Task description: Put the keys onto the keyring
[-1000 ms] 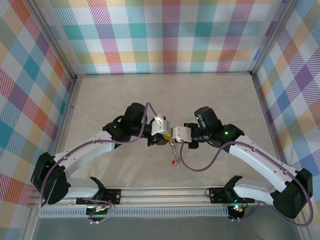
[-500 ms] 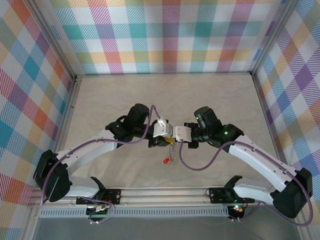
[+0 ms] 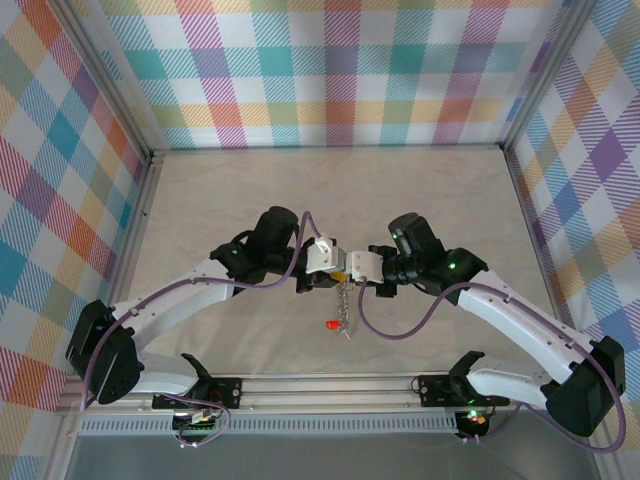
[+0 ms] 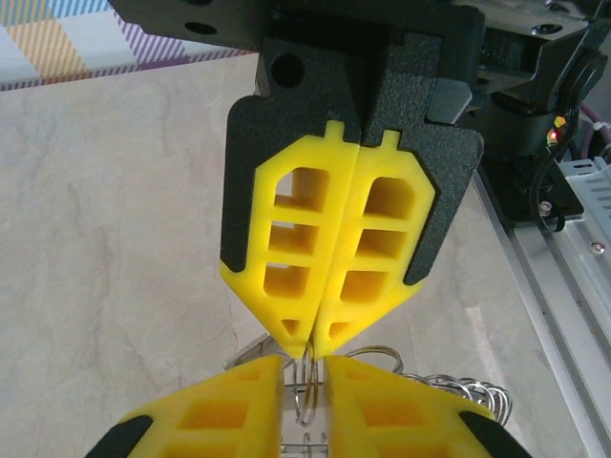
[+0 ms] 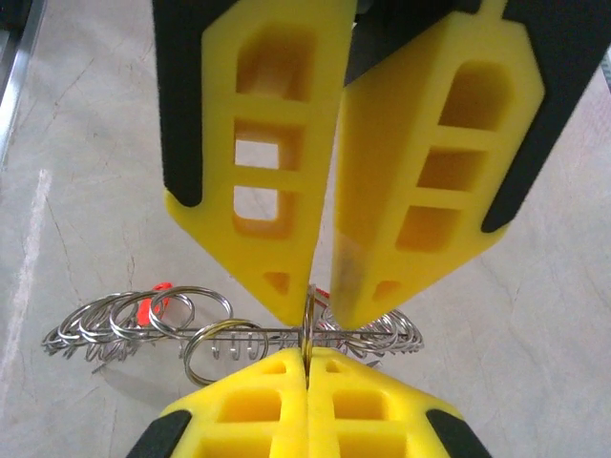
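Observation:
My right gripper [image 5: 307, 355] is shut on one upright silver ring of the keyring [image 5: 229, 330], a thin wire strung with several split rings. My left gripper [image 4: 305, 367] faces it tip to tip. Its fingers stand a narrow gap apart around that same ring [image 4: 308, 386], with a sliver of space on each side. In the top view both grippers, left [image 3: 338, 274] and right [image 3: 351, 272], meet above the table's middle. The keyring [image 3: 346, 300] dangles below them. A red-headed key [image 3: 330, 325] hangs at its lower end, and its head [image 5: 158, 296] peeks through the rings.
The pale stone-patterned tabletop [image 3: 330, 190] lies under the arms, walled by checked panels on three sides. A metal rail [image 3: 330, 385] with the arm bases runs along the near edge.
My left gripper's fingers have narrowed around the ring. The hanging bunch with the red key has swung a little to the left.

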`<state>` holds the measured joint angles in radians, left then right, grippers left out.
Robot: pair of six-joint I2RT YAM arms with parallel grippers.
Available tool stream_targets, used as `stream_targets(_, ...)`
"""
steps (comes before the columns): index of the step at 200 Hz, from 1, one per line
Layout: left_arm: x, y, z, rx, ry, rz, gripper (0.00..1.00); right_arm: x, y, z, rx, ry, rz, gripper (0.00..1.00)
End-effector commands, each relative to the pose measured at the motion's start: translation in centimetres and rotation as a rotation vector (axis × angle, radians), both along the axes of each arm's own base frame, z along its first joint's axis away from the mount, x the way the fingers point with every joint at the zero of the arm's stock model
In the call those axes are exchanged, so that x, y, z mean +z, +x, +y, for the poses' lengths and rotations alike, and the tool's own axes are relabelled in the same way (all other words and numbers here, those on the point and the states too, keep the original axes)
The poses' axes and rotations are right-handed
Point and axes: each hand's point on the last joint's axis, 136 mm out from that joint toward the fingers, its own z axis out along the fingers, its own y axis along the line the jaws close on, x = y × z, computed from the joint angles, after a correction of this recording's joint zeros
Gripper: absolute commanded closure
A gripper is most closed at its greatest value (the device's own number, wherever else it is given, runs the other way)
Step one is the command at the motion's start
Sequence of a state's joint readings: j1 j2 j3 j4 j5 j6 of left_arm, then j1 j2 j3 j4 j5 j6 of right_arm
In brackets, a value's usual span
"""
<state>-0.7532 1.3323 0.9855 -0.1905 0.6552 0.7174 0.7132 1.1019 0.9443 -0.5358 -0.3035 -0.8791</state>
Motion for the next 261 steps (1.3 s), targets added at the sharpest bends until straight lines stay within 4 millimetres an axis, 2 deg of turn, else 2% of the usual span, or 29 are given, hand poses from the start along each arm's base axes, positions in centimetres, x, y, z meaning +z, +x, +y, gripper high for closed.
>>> stream_targets(1,-0.8,-0.7,0.1,-0.021,0.05,0.0,0.76,4.5,0.1,1.8,0.048,0.167,-0.097,1.0)
stream_targets(49,-0.9,-0.9,0.1,-0.029,0.027,-0.001,0.74,4.7,0.2,1.8,0.049,0.176,-0.11,1.0)
stream_targets(86,-1.0,-0.9,0.0,-0.042,0.022,0.005,0.81,5.0,0.2,2.0,0.056,0.188,-0.119,1.0)
stream_targets(122,-1.6,-0.7,0.2,-0.036,0.037,0.002,0.78,5.2,0.2,1.8,0.052,0.191,-0.127,1.0)
stream_targets(176,-1.8,-0.4,0.4,-0.019,0.042,-0.01,0.8,5.2,0.0,1.7,0.051,0.199,-0.124,1.0)
stream_targets(212,-2.2,-0.2,0.5,-0.008,0.057,-0.016,0.78,5.1,0.1,1.7,0.05,0.202,-0.122,1.0)
stream_targets(251,-1.1,-0.4,0.4,-0.009,0.015,-0.022,0.83,5.1,0.0,1.8,0.052,0.207,-0.112,1.0)
stream_targets(261,-0.7,-0.4,0.3,-0.007,0.0,-0.032,0.88,4.9,0.0,1.8,0.051,0.204,-0.11,1.0)
